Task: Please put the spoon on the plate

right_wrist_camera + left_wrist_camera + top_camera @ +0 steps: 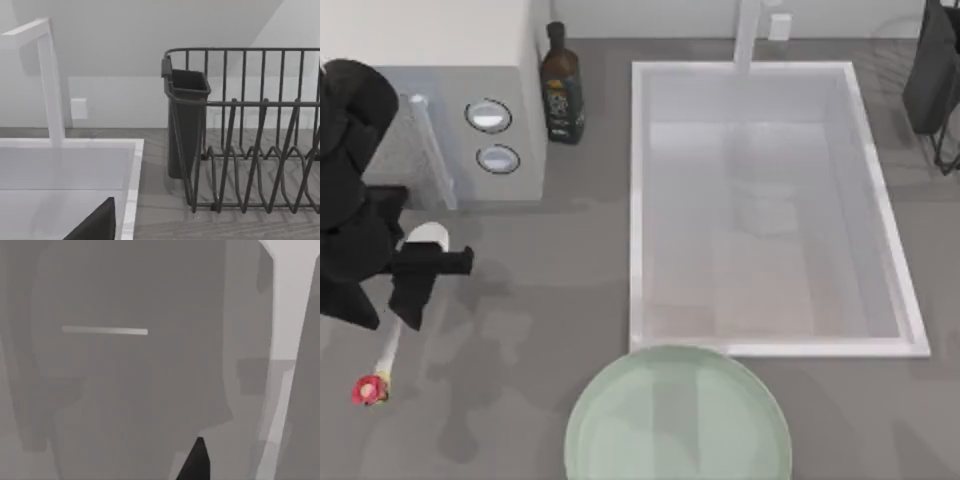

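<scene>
Left pincer (420, 285) holding spoon (424, 237), handle running toward the near-left.

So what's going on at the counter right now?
The left gripper is holding the spoon at the table's left side, just in front of the white appliance; the spoon is raised off the counter. The plate sits bare at the front centre, below the sink. The right arm is parked back right by the rack.
</scene>
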Controlling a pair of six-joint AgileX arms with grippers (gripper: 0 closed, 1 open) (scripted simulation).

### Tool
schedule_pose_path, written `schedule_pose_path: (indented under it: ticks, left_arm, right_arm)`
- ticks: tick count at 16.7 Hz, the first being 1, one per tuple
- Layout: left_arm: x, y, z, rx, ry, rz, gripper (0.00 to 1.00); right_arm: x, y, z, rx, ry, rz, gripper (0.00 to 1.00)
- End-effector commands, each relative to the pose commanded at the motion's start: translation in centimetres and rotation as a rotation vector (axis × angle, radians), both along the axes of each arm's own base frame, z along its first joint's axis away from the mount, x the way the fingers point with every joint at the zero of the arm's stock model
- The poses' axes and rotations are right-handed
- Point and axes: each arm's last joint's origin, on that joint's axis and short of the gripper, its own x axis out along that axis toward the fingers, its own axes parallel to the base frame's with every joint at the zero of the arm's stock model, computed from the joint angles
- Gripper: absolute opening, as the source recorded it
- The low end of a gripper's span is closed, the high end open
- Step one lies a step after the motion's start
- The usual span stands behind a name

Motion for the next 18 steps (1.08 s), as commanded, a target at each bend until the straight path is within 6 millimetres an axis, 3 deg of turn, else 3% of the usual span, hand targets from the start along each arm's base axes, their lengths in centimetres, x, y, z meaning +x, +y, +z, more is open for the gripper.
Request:
schedule_pose_path:
  ticks: [5, 11, 18]
  left_arm:
    - [-0.7, -6.9, -1.1, 0.035, 0.071, 0.460, 0.00]
    - [-3.7, -15.0, -1.7, 0.125, 0.126, 0.990, 0.00]
    - [-8.1, -21.7, -1.6, 0.212, 0.066, 1.412, 0.00]
  right_arm:
    - [0.0, 0.0, 0.0, 0.000, 0.000, 0.000, 1.00]
    - [0.0, 0.0, 0.0, 0.000, 0.000, 0.000, 1.00]
    - [0.0, 0.0, 0.0, 0.000, 0.000, 0.000, 1.00]
